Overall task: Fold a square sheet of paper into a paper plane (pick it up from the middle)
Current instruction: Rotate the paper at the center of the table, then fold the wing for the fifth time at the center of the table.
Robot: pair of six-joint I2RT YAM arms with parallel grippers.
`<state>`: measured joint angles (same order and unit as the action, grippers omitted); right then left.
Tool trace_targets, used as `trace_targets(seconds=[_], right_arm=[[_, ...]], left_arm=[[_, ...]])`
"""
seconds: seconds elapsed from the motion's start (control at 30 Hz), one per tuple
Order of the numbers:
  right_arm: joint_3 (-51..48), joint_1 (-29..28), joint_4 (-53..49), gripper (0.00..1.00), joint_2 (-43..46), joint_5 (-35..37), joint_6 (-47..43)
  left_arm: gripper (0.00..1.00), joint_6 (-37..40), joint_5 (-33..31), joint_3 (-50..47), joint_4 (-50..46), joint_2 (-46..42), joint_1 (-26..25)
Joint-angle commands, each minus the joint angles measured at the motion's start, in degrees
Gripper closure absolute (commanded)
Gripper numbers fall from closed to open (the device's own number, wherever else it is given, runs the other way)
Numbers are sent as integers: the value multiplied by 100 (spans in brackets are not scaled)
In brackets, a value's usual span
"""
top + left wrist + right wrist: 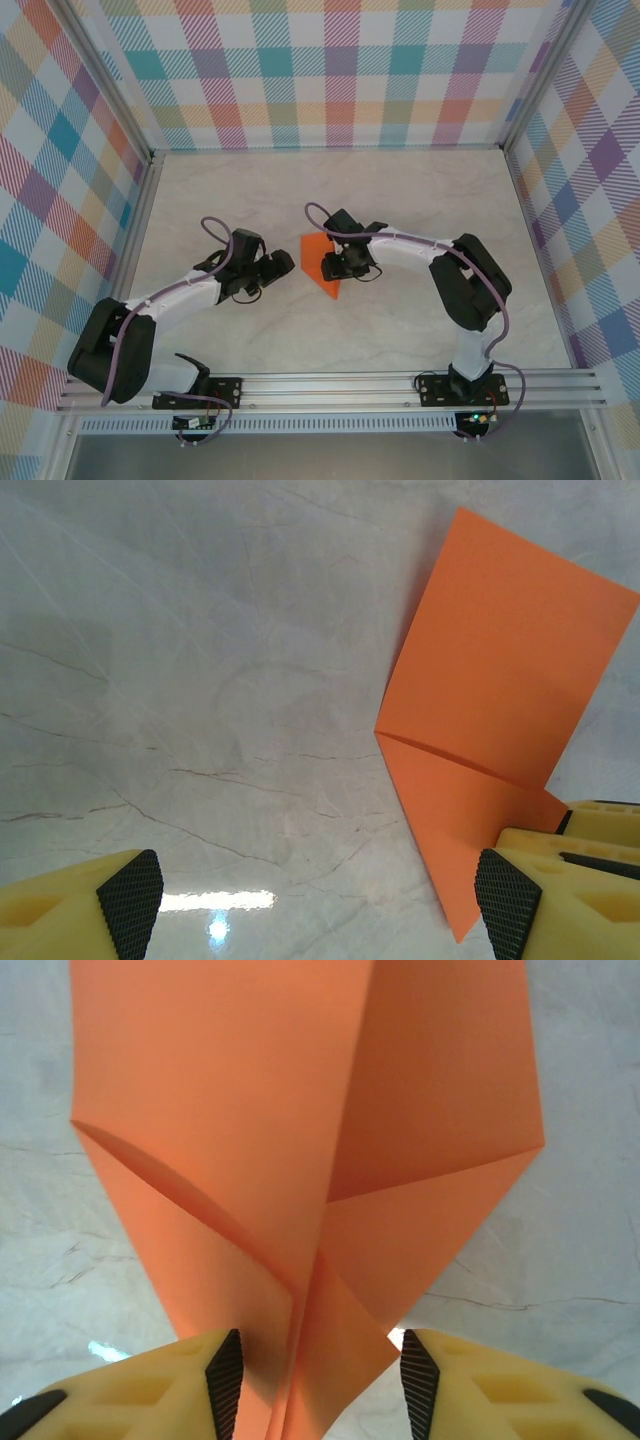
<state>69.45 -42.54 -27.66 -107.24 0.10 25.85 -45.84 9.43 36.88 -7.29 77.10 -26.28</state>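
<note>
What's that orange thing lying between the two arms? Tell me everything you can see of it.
The orange paper is a thin, plain, bright sheet, partly folded. Two corners are turned in and meet along a centre line, giving one pointed end, while the other end is squared off. It rests on the marble-look table between the arms. Its pointed end sits between the fingers of the right pincer, whose jaws stand apart. I cannot tell whether they press it.

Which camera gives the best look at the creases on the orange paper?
Right wrist view: the orange paper is close up, centre ridge and diagonal folds plain. Left wrist view shows part of it with one crease; top external view, a small shape partly under the right arm.
</note>
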Motion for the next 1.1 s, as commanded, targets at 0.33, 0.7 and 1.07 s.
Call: trace_targets(seconds=[0.33, 0.7, 1.07], right_arm=[[-446, 156, 379, 66, 4, -191, 304], [-753, 321, 657, 76, 54, -546, 341], [-798, 350, 604, 80, -51, -548, 324]], left_arm=[[16, -120, 47, 63, 225, 226, -209], [19, -315, 324, 91, 835, 633, -435], [44, -639, 555, 176, 2143, 1421, -912]])
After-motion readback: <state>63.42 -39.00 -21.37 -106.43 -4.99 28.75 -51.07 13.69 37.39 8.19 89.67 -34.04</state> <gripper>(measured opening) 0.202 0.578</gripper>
